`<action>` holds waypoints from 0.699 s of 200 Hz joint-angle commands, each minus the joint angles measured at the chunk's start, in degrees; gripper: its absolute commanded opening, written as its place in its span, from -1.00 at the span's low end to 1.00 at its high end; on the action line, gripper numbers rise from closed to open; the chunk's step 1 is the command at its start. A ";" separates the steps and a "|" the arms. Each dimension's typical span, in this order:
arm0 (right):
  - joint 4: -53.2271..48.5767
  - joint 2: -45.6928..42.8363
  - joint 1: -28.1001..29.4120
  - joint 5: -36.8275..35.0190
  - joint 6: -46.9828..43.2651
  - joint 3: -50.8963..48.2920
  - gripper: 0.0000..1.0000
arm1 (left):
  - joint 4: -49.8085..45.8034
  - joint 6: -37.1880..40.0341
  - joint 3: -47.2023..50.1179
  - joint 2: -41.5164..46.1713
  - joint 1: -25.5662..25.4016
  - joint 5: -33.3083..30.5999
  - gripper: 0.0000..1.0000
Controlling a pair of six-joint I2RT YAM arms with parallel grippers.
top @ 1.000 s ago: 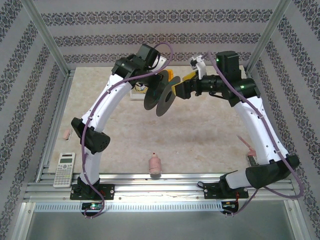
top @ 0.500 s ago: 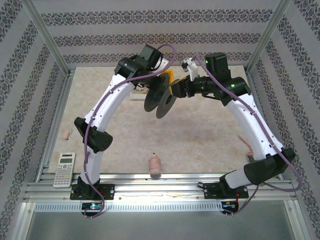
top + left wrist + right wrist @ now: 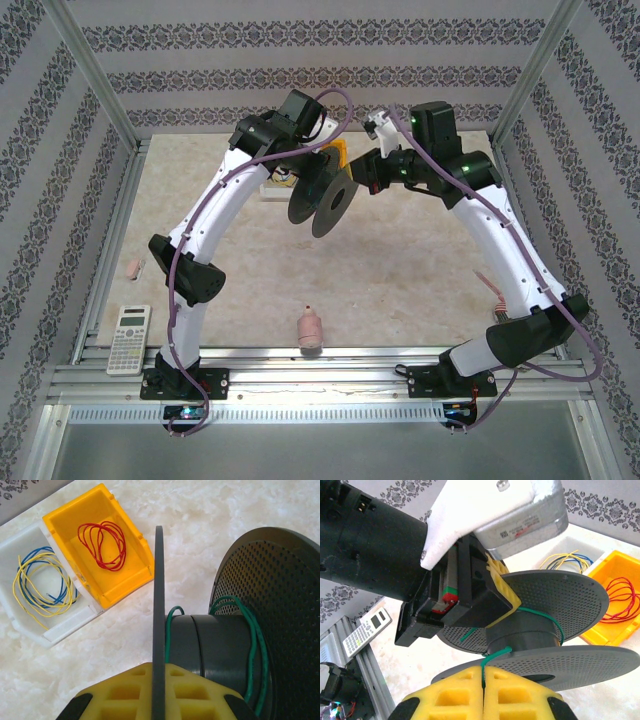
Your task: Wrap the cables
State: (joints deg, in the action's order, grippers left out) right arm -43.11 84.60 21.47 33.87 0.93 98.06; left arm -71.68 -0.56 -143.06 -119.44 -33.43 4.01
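Green cable [image 3: 496,652], looped round the black spool [image 3: 215,647], runs down between the pressed-together pads of the right gripper [image 3: 483,677]. Left gripper [image 3: 158,675] clamps one spool flange.

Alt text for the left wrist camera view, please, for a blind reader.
The left gripper clamps a flange of a black spool with a green cable looped on its core. Behind, a yellow bin holds a red cable, a white bin yellow and blue cables.
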 commanded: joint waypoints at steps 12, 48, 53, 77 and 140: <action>1.52 1.83 -3.76 3.95 -1.55 4.54 -1.00 | -1.86 3.53 -1.76 0.32 -1.53 2.41 -1.00; 4.93 7.00 -14.09 17.15 -0.12 8.55 -1.00 | -0.36 8.09 4.04 4.33 -1.70 9.09 -1.00; 5.45 7.81 -15.63 18.13 0.22 8.84 -1.00 | 0.16 8.70 5.21 5.32 -1.64 10.83 -1.00; 8.37 11.15 -21.92 23.31 1.75 8.71 -1.00 | 3.33 10.40 10.32 10.23 -1.26 16.16 -1.00; 32.83 9.92 -29.89 30.01 13.31 -13.09 -1.00 | 35.16 -6.84 30.98 27.78 10.40 39.60 -1.00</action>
State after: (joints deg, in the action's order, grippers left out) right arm -26.57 96.25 -6.68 62.35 7.94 92.92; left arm -55.20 2.55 -118.43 -99.85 -28.32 29.12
